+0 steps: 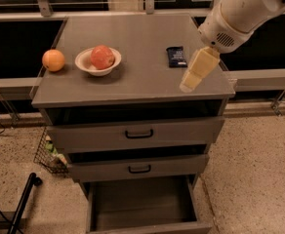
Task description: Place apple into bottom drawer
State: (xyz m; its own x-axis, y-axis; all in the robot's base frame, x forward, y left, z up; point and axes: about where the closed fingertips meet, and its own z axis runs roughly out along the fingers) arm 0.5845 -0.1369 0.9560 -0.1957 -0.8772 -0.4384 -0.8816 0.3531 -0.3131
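Note:
The red-pink apple [102,56] sits in a white bowl [91,68] on the left part of the grey cabinet top [137,77]. The bottom drawer [145,204] is pulled open below the two higher drawers, and its grey tray holds nothing. My gripper [192,76] hangs from the white arm at the upper right, above the right front part of the cabinet top, well to the right of the apple and holding nothing.
An orange [53,60] lies left of the bowl near the cabinet's left edge. A dark packet [175,56] lies on the top just behind the gripper. A wire basket [50,152] and a black pole [23,204] stand on the floor at the left.

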